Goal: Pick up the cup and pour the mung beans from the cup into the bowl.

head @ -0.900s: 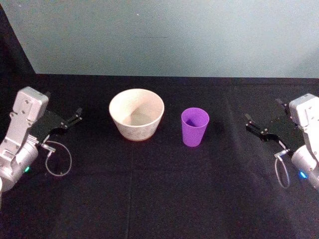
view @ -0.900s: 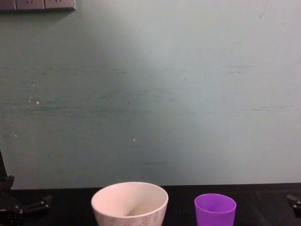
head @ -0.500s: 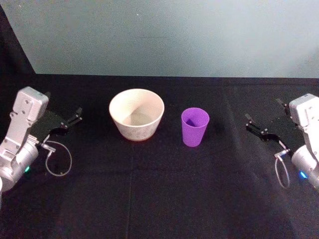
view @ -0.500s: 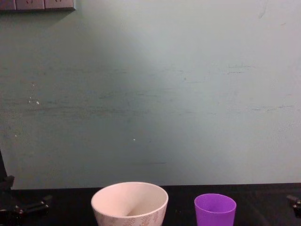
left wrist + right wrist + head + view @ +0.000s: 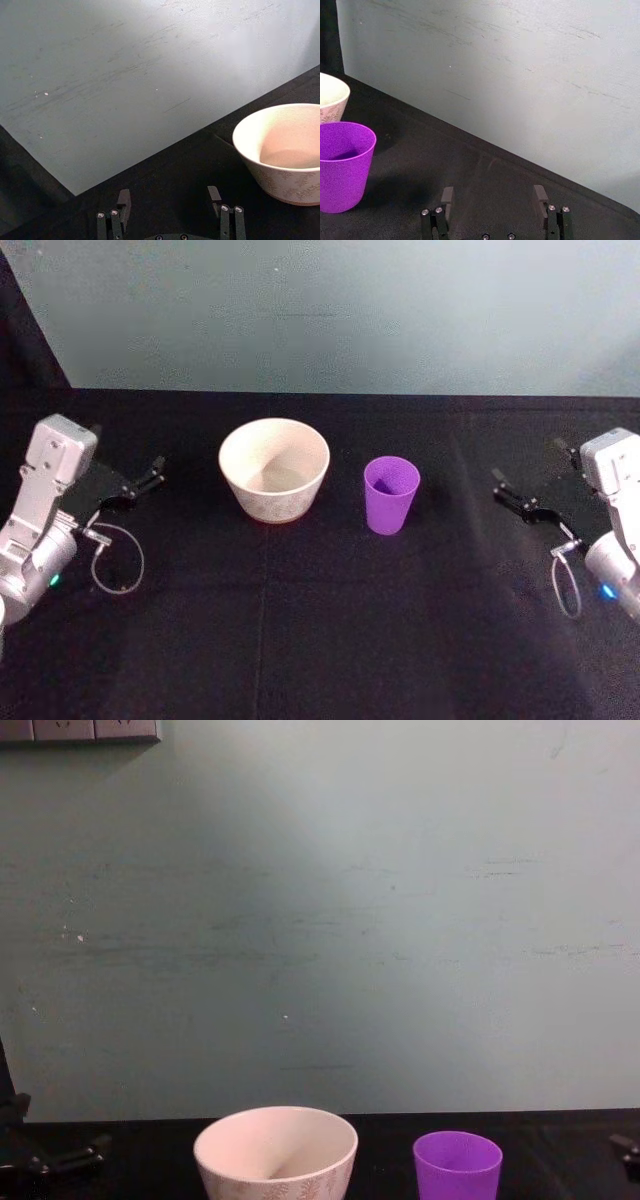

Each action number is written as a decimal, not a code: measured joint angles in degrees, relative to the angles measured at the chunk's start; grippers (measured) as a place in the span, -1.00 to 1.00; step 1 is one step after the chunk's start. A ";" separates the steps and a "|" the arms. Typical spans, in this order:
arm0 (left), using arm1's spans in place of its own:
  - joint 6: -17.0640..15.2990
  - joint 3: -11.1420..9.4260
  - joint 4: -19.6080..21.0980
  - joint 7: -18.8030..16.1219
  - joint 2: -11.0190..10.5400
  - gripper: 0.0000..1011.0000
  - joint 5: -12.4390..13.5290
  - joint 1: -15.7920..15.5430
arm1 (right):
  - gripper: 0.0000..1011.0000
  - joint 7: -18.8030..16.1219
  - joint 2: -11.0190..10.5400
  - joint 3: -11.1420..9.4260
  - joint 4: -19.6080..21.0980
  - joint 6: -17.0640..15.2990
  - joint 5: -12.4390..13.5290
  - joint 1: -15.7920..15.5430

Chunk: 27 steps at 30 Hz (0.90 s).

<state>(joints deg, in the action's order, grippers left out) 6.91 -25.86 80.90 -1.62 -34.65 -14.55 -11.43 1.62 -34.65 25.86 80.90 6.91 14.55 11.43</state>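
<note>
The purple cup (image 5: pixel 391 495) stands upright on the black table, just right of the cream bowl (image 5: pixel 274 470) with the leaf pattern. Its inside looks dark purple, and I cannot make out the mung beans. My left gripper (image 5: pixel 130 450) rests open at the table's left side, well apart from the bowl. My right gripper (image 5: pixel 528 463) rests open at the right side, a good gap from the cup. In the right wrist view the cup (image 5: pixel 342 165) stands off to one side of the open gripper (image 5: pixel 493 195). In the left wrist view the bowl (image 5: pixel 280 150) sits beyond the open gripper (image 5: pixel 169 197).
The black-covered table (image 5: pixel 320 620) runs back to a pale teal wall (image 5: pixel 330 310). A thin cable loop (image 5: pixel 118 565) hangs by the left arm and another cable loop (image 5: pixel 566 585) by the right arm. From the chest, bowl (image 5: pixel 275 1152) and cup (image 5: pixel 457 1165) stand side by side.
</note>
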 joint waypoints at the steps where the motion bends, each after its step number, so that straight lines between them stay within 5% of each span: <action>1: 0.00 0.00 0.00 0.00 0.00 0.98 0.00 0.00 | 0.98 0.00 0.00 0.00 0.00 0.00 0.00 0.00; 27: 0.00 0.00 0.00 0.00 0.00 0.98 0.00 0.00 | 0.98 -1.49 0.32 0.48 0.34 -0.10 -0.61 -0.35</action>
<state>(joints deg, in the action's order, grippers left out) 6.91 -25.86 80.90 -1.62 -34.65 -14.55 -11.43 0.13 -34.33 26.34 81.24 6.80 13.94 11.08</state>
